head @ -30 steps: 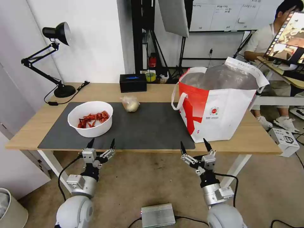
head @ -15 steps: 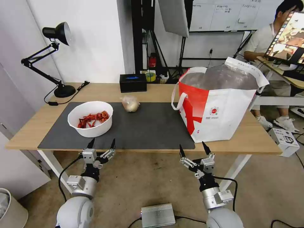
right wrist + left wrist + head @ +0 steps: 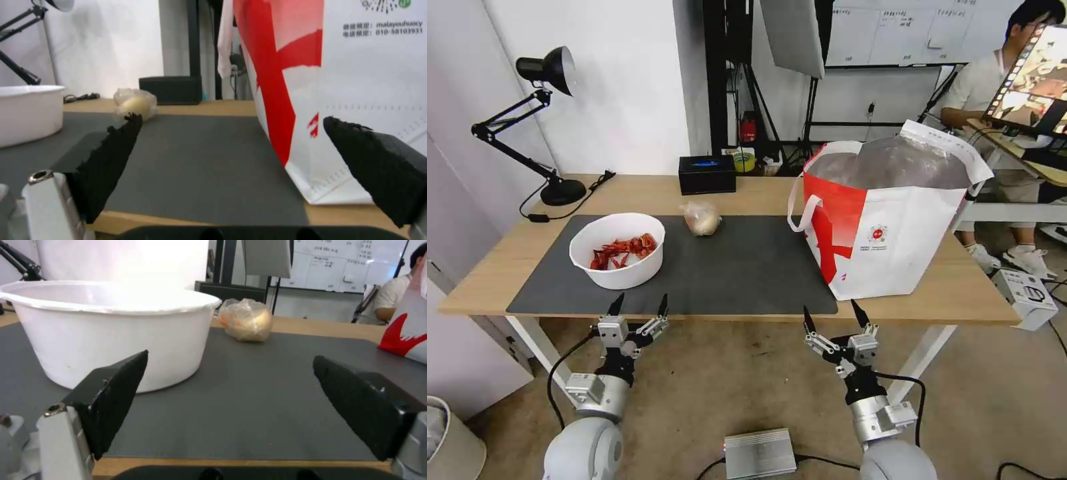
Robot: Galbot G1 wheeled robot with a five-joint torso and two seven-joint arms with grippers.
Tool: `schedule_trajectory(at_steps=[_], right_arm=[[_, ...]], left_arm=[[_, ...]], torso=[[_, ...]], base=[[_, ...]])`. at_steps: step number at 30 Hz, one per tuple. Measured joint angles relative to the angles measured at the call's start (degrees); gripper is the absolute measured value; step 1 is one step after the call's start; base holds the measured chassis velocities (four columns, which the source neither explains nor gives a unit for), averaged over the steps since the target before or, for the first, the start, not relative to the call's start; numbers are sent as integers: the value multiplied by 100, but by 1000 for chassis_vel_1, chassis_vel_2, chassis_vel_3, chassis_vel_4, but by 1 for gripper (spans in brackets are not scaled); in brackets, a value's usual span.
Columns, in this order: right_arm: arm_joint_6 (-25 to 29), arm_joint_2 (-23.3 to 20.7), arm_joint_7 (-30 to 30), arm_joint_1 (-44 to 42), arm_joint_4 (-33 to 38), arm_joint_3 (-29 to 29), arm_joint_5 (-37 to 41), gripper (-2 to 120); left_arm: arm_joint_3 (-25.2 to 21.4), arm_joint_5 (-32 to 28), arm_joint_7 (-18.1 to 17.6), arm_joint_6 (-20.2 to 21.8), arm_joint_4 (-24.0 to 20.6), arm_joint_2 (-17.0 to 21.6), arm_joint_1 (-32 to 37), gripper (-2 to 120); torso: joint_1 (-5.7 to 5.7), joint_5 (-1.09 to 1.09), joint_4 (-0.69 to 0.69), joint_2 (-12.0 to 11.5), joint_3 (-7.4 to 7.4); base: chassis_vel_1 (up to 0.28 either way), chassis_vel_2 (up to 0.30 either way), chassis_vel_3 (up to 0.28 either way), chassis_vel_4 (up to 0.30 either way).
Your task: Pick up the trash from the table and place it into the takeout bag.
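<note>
You had the worktop ahead, takeout bag standing at its right end. The white bowl of red shells sat on the mat straight ahead of your left claw, the nearer arm; the bundle lay beyond. Both claws, right claw included, hung wide open and empty below the near edge.

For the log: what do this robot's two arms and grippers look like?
The arms match: rounded white shells near the body, then silver cylindrical wrist sections with boxy metal fittings and black cables looping alongside. The left gripper and right gripper each have silver-grey bases and two pointed black wedge-shaped jaws. No markings are legible.
</note>
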Motion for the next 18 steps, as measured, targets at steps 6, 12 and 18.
schedule_trajectory(at_steps=[6, 12, 18], right_arm=[[-607, -108, 487, 116, 341, -113, 361, 100], [-1170, -257, 787, 340, 570, -155, 870, 100], [-1250, -521, 631, 780, 439, -360, 1078, 100]], left_arm=[[-3, 19, 0, 0, 11, -28, 2, 100], [-11, 38, 0, -1, 40, -70, 12, 100], [-74, 136, -1, -21, 27, -190, 100, 100]], torso=[[0, 0, 0, 0, 0], [0, 0, 0, 0, 0], [0, 0, 0, 0, 0]], base=[[0, 0, 0, 0], [0, 0, 0, 0], [0, 0, 0, 0]])
